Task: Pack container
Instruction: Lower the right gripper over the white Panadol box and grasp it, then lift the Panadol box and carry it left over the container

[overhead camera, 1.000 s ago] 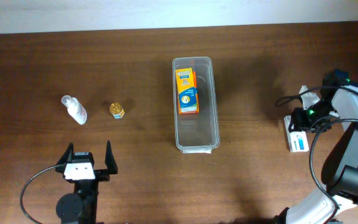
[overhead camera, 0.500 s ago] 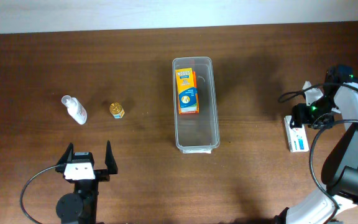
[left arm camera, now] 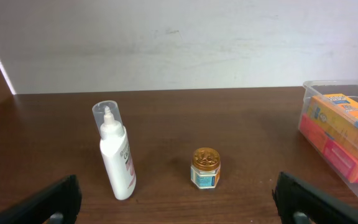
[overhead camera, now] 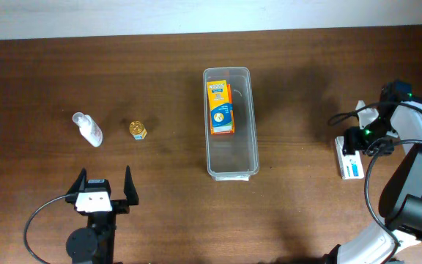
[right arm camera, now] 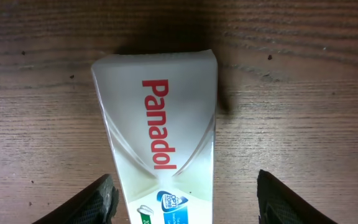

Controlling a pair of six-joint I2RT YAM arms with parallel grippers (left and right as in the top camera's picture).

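Observation:
The container (overhead camera: 244,158) is a long clear bin at the table's middle, with an orange box (overhead camera: 220,107) lying in its far half. It also shows at the right edge of the left wrist view (left arm camera: 328,84). A white Panadol box (overhead camera: 351,164) lies flat at the far right. My right gripper (overhead camera: 358,139) is open just above it, and in the right wrist view the box (right arm camera: 160,130) lies between the spread fingers (right arm camera: 101,200). My left gripper (overhead camera: 102,185) is open and empty near the front left.
A white bottle (overhead camera: 88,129) and a small gold-lidded jar (overhead camera: 138,130) stand left of the container. Both show ahead of my left gripper (left arm camera: 179,208) in the left wrist view, the bottle (left arm camera: 118,158) and the jar (left arm camera: 206,168). The right arm's cable loops at the right edge.
My right gripper opened a little wider over the Panadol box. The box, the container and my left arm have not moved.

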